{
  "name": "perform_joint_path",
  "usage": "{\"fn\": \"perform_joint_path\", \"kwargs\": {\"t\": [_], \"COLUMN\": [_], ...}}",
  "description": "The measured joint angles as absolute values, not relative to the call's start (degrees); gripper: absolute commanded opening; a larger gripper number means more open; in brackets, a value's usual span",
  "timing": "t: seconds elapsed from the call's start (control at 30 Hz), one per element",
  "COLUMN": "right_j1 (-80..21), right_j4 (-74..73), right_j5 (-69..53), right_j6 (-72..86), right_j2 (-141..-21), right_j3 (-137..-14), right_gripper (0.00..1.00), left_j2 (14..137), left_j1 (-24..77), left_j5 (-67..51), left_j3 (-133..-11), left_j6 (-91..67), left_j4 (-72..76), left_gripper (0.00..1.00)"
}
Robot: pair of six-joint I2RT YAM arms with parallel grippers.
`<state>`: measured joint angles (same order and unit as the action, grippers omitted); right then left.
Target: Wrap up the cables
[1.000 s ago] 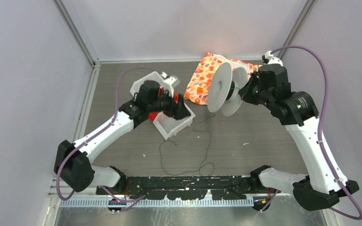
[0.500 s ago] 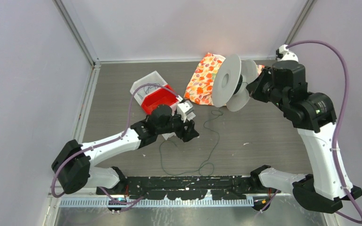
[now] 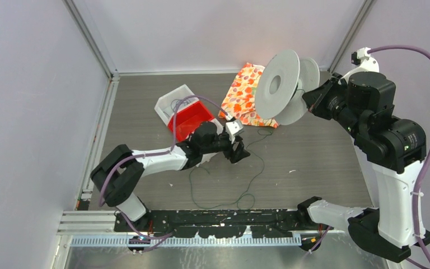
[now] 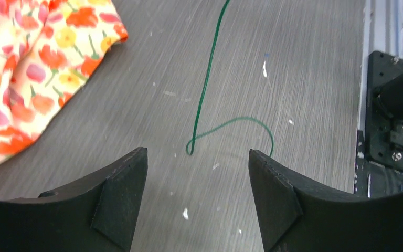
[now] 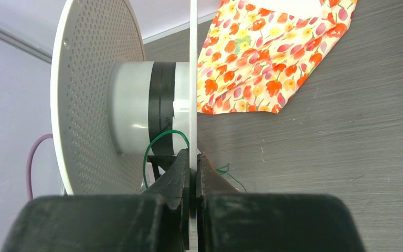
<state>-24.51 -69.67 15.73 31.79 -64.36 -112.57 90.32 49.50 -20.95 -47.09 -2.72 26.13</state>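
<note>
A thin dark green cable (image 3: 191, 184) lies in loose loops on the grey table, running up toward the spool. My left gripper (image 3: 238, 149) is open and empty, low over the table. In the left wrist view the cable (image 4: 205, 89) makes a small loop just ahead of the gripper (image 4: 197, 176) and runs on out of sight behind the right finger, touching neither finger. My right gripper (image 3: 313, 98) is shut on one flange of a white spool (image 3: 279, 84) and holds it in the air at the back right. In the right wrist view the gripper (image 5: 193, 160) pinches the flange edge, and a cable loop (image 5: 152, 144) hangs by the spool's hub (image 5: 136, 107).
A floral cloth (image 3: 239, 96) lies at the back middle, under the spool. A red bin (image 3: 191, 119) and a white bin (image 3: 171, 101) stand left of it. A black rail (image 3: 224, 216) runs along the near edge. Frame walls close both sides.
My left arm left the bins and swung right and down to the cable. My right arm lifted the spool up and to the right.
</note>
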Motion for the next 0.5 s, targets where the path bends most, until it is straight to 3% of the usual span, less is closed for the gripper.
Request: {"fn": "perform_joint_path", "kwargs": {"t": [0.33, 0.4, 0.43, 0.47, 0.5], "right_j1": [-24.5, -24.5, -24.5, -24.5, -24.5], "right_j4": [-71.3, -71.3, -71.4, -71.4, -71.5], "right_j5": [15.3, 15.3, 15.3, 15.3, 15.3], "right_j6": [32.5, 32.9, 32.9, 33.0, 33.0], "right_j2": [-64.1, -63.8, -63.8, -63.8, -63.7], "right_j3": [-112.8, -112.8, -112.8, -112.8, -112.8], "right_gripper": [0.01, 0.00, 0.01, 0.00, 0.01], "left_j2": [98.3, 100.8, 101.4, 101.7, 101.9], "left_j1": [49.5, 49.5, 49.5, 49.5, 49.5], "left_j5": [-27.3, -29.7, -30.3, -30.9, -31.1], "left_j3": [-53.2, -53.7, -53.7, -53.7, -53.7], "left_j6": [-4.6, -5.8, -6.3, -6.7, -7.3], "left_j4": [34.1, 34.7, 34.8, 34.9, 34.8], "left_gripper": [0.60, 0.29, 0.07, 0.01, 0.00]}}
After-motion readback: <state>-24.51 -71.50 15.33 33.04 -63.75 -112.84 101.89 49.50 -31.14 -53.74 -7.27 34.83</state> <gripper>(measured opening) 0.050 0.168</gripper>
